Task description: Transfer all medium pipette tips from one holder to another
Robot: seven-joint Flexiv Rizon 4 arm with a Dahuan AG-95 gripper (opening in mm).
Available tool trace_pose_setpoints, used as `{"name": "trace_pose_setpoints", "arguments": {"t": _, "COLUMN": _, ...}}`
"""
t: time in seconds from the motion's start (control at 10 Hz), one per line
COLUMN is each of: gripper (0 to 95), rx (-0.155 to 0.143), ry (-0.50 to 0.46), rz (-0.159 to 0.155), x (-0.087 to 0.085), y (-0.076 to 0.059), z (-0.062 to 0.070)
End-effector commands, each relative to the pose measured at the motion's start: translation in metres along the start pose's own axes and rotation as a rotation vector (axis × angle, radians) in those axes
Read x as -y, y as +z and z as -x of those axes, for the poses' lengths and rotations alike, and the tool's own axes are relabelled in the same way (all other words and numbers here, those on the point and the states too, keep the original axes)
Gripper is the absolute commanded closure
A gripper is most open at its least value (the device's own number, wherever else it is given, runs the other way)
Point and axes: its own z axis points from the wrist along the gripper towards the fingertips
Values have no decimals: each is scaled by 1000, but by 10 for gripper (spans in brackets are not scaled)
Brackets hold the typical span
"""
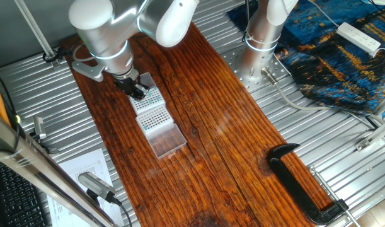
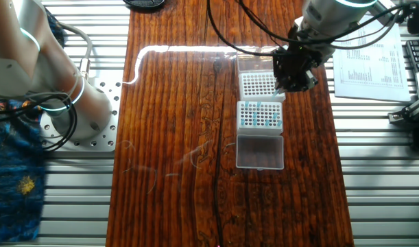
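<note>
Dark reddish wood planks form the table (image 2: 175, 137), and on them two small pipette-tip racks stand end to end with a clear hinged lid (image 2: 260, 151) lying flat at each end of them. In the other fixed view the four pieces make one line running up and down the picture, right of the table's middle; in one fixed view the same line runs diagonally from upper left to lower right.

The near rack (image 2: 260, 115) carries the medium pipette tips (image 2: 255, 114), seen as teal-blue dots in scattered holes of its grid, mostly as short columns, with white empty holes between them. Each tip there stands upright in its hole, long axis vertical, top up; the tips' lower ends are hidden inside the rack.

The far rack (image 2: 257, 85) looks mostly white, and its holes are empty.

The gripper (image 2: 293, 77) hangs pointing down over the right edge of the far rack. Its dark fingers are close together, with a teal-blue tip held slanted between them.
</note>
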Motion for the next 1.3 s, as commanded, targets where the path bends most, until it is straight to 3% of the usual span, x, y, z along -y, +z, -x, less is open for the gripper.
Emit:
{"name": "trace_pose_setpoints", "arguments": {"t": 0.1, "gripper": 950, "rx": -4, "ry": -6, "rz": -2, "x": 1, "y": 1, "z": 1}}
{"name": "trace_pose_setpoints", "arguments": {"t": 0.9, "gripper": 950, "rx": -2, "ry": -14, "rz": -6, "x": 4, "y": 11, "z": -2}}
{"name": "trace_pose_setpoints", "arguments": {"t": 1.3, "gripper": 950, "rx": -1, "ry": -16, "rz": -3, "x": 4, "y": 8, "z": -3}}
